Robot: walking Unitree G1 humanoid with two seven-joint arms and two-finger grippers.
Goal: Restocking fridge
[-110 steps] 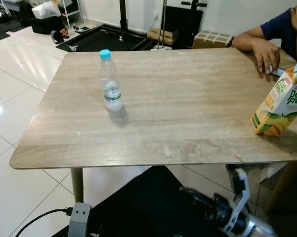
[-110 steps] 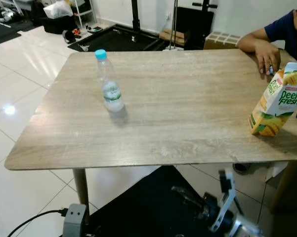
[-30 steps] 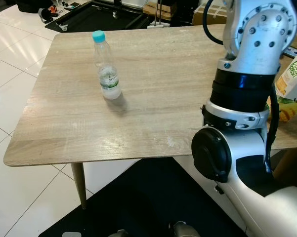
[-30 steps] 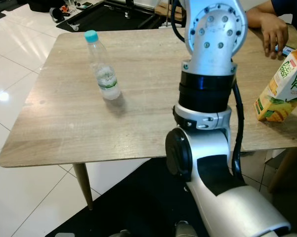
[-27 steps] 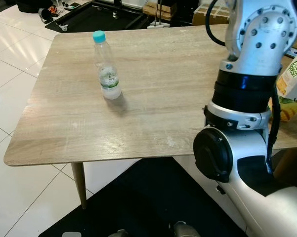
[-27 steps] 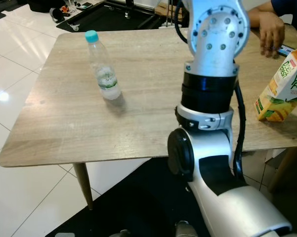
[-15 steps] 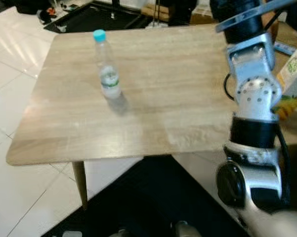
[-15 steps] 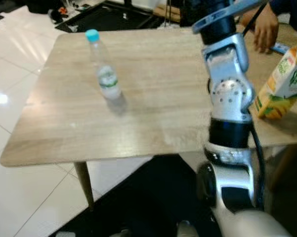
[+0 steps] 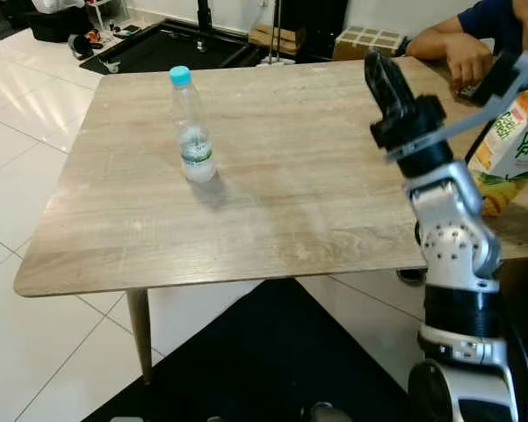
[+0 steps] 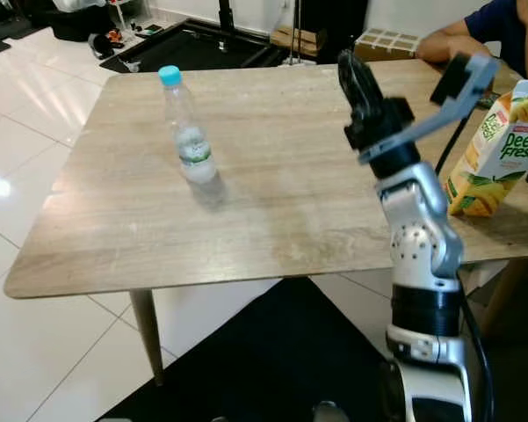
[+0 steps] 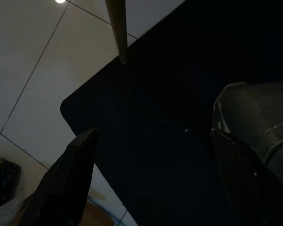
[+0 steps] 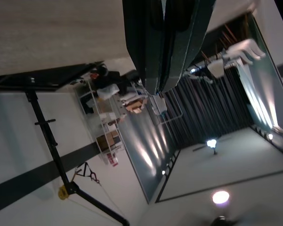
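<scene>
The jaws of the right gripper (image 10: 356, 75) are pressed together and hold nothing; in the right wrist view the two black fingers (image 12: 162, 42) lie one against the other and point over the counter (image 9: 272, 176) toward the far room. This arm has risen quickly: some seconds ago it was low under the counter edge, then its big elbow joint stood in front of the camera, and now the forearm stands upright over the near right part of the counter with the fingers tilted to the far left. The left gripper (image 11: 150, 179) hangs idle below, jaws wide apart and empty, over a dark mat (image 11: 179, 70) on the floor. The juice carton (image 10: 496, 158) stands just to the right of the raised arm, near the counter edge, and the water bottle (image 9: 191, 127) stands upright, well apart on the left. A person's hand (image 9: 461, 61) rests at the far right corner. I think the arm is getting ready to reach, probably for the carton, but nothing is taken yet.
</scene>
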